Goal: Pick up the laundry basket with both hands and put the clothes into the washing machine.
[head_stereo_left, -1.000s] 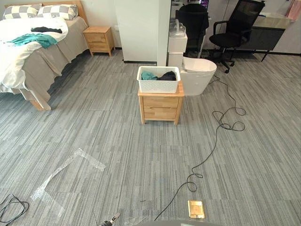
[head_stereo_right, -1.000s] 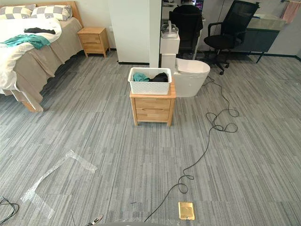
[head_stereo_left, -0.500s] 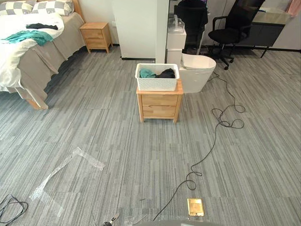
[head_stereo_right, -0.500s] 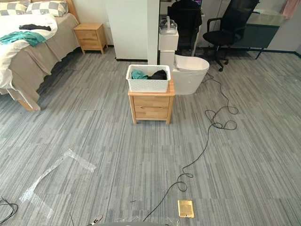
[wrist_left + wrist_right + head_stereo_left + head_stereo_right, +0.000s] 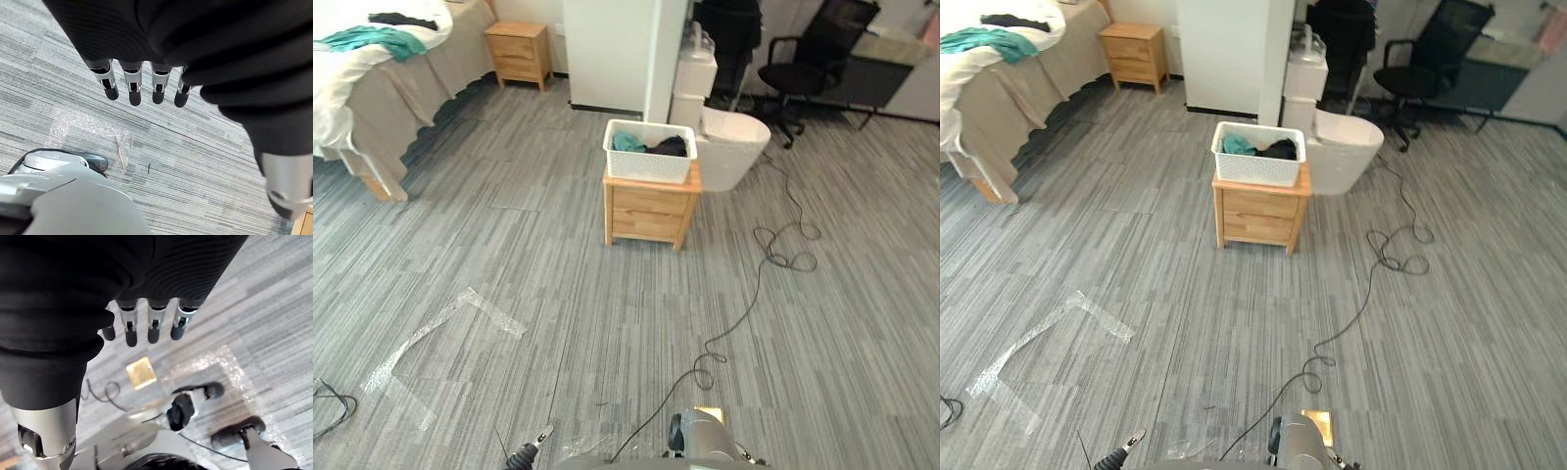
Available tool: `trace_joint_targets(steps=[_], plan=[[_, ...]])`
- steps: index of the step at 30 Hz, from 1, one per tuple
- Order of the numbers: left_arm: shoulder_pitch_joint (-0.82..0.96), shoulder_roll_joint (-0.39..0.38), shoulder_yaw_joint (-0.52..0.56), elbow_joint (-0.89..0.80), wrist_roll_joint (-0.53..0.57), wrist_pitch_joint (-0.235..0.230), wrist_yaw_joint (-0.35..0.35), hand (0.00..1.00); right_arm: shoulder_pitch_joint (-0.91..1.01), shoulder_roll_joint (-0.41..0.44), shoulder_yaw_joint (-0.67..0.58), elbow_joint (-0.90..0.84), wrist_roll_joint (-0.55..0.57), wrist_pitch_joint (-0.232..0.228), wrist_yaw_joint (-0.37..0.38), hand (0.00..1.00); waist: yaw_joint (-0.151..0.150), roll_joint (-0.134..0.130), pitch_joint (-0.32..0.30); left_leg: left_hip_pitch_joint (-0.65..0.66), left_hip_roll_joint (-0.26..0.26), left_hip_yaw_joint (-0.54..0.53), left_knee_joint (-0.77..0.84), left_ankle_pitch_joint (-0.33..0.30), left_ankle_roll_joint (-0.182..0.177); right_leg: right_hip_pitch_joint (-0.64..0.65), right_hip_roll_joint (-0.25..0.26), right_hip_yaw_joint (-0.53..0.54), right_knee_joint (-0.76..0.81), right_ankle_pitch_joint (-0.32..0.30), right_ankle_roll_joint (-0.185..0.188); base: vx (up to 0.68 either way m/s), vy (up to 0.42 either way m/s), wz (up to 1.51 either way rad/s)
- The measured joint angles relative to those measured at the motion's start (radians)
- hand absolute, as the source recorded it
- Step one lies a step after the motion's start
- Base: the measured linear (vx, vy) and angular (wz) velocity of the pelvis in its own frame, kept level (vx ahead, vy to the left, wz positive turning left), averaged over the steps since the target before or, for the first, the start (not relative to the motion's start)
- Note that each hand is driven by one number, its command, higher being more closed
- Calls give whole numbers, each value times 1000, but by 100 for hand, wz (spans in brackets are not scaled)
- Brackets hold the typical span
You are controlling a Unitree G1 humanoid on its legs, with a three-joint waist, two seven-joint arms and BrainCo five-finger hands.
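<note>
Left hand [image 5: 132,87]: released. Fingers hang straight in a row above the grey striped floor [image 5: 195,161], clear of it, with no object between them and the thumb. The thumb is cut off at the frame edge.

Right hand [image 5: 152,325]: same state, fingers straight and slack over the floor, grasping nothing. A brass floor plate [image 5: 141,373] lies beneath it.

White laundry basket [image 5: 650,157]: sits on top of the wooden nightstand [image 5: 649,211], well away from both hands. A teal garment [image 5: 626,142] and a black garment [image 5: 672,147] lie inside; their lower parts are hidden by the basket wall.

A white rounded unit [image 5: 736,157] stands just behind the nightstand, touching or nearly so. I cannot make out what it is.

An office chair [image 5: 813,69] stands further back, beyond the nightstand. The bed [image 5: 372,78], far to the nightstand's left, is cut off at the frame edge.
</note>
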Motion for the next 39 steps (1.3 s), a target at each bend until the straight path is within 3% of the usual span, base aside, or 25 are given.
trace_joint_targets(steps=[4,7,8,9,10,11,12,13,14,17,19,21,22,23,24,25,26,27,28,30,32,34,36,37,39], plan=[[-43,23,-31,0,36,3,-1,0,27,27,-35,25,20,5,-1,0,-44,-28,19,34,-16,-41,-40,-36,-22,19,-10,-83,-722,170,39,365,-114,35],[-58,6,-36,-1,65,6,-4,0,70,59,-90,39,35,36,-3,0,-64,10,18,77,20,-86,21,-152,-15,2,16,44,-646,186,18,596,-210,48],[-39,-45,-11,1,80,3,-9,0,98,46,-179,38,42,39,-1,0,-89,71,-17,63,92,-109,168,-210,-46,36,88,41,-586,197,-54,893,-322,91],[-52,-61,34,-13,78,0,-20,0,91,48,-228,39,41,41,-6,0,-91,73,-13,-44,111,-80,428,-209,-65,56,108,41,-562,234,-93,625,-223,75],[-58,-80,57,-25,77,2,-23,0,85,46,-238,35,36,41,-9,0,-90,84,-13,-108,131,-70,589,-163,-99,84,126,36,-567,242,-105,710,-369,6],[-52,-118,82,-58,61,2,-26,0,98,13,-227,20,38,42,-6,0,-61,133,-9,-211,213,-40,886,88,-127,189,200,42,-604,210,-137,591,-269,-38],[-46,-121,82,-58,54,0,-27,0,97,-4,-208,21,36,41,-11,0,-36,131,-4,-231,244,-17,974,146,-118,228,227,63,-618,192,-153,905,-345,-82],[-45,-117,82,-80,41,-4,-26,0,72,-30,-139,15,41,40,-31,0,-20,141,-7,-302,282,23,1145,121,-94,299,261,104,-635,150,-177,755,-196,-90],[-50,-104,79,-100,32,-12,-27,0,20,-38,-91,19,54,35,-48,0,-16,112,6,-387,284,43,1228,82,-80,371,267,138,-662,126,-184,866,-226,-77],[-63,-78,79,-156,8,-28,-26,0,-145,-71,2,35,75,39,-63,0,49,75,17,-565,239,73,1058,-4,-108,476,253,207,-709,97,-185,633,-105,-76],[-60,-74,87,-153,3,-34,-22,0,-279,-78,44,16,110,-6,-63,0,84,66,18,-593,181,105,426,36,-151,571,226,248,-775,64,-154,620,50,-59],[-31,-108,132,-151,3,-31,-18,0,-288,-78,54,-62,115,-30,-59,0,98,114,-1,-607,188,167,106,90,-188,652,227,275,-827,17,-134,625,173,-34],[-6,-114,145,-119,5,-30,-7,0,-283,-72,55,-81,114,-37,-51,0,100,126,-1,-615,183,175,106,85,-189,721,220,291,-833,-33,-128,670,263,-34],[12,-113,145,-101,6,-27,1,0,-275,-69,57,-78,113,-31,-46,0,102,131,-7,-606,184,179,125,84,-187,752,217,305,-822,-64,-131,713,311,-28],[34,-109,152,-64,7,-21,4,0,-244,-54,59,-78,113,-31,-45,0,96,115,-27,-592,174,189,155,235,-129,761,194,319,-728,-130,-146,902,369,-15],[52,-92,156,-52,16,-14,4,0,-208,-45,71,-72,113,-31,-45,0,95,75,-58,-575,136,197,148,282,-82,681,162,322,-543,-155,-112,903,359,-11],[60,-80,156,-51,17,-14,4,0,-193,-39,72,-58,111,-32,-45,0,95,51,-70,-558,118,209,137,284,-80,632,148,328,-426,-150,-103,860,331,-7],[65,-57,144,-42,20,-12,4,0,-174,-33,69,-16,103,-32,-42,0,90,14,-68,-505,87,227,125,281,-76,538,123,318,-182,-74,30,675,254,15],[57,-35,120,-35,25,-9,3,0,-161,-25,55,28,96,-30,-41,0,68,-11,-54,-449,53,212,139,242,-32,477,101,311,20,74,220,658,228,36],[30,-20,74,-38,34,-7,4,0,-121,-14,29,48,91,-14,-36,0,47,-3,-39,-354,33,189,146,181,-39,375,41,235,255,77,198,544,151,38],[4,-21,32,-50,34,-9,5,0,-104,-27,-13,43,92,-11,-22,0,45,21,-33,-219,32,192,71,160,-44,290,-96,43,263,-28,29,556,153,-2],[-46,-23,15,-70,31,-12,5,0,-103,-23,-43,39,93,-11,-23,0,34,24,-31,-155,33,176,25,143,-58,261,-119,-26,27,-81,32,435,42,31],[-76,-40,15,-90,13,-23,4,0,-106,-15,-71,39,102,-10,-24,0,21,24,-32,-130,34,149,17,128,-72,259,-94,-7,-285,-60,41,443,-94,48],[-90,-45,16,-98,6,-35,4,0,-109,-9,-84,39,110,-10,-25,0,19,20,-34,-128,32,137,19,112,-93,264,-72,19,-504,36,28,390,-173,41],[-93,-57,26,-96,-6,-35,5,0,-110,5,-116,37,125,-11,-32,0,21,2,-43,-124,30,121,20,92,-116,313,-64,35,-570,167,40,397,-263,23]])
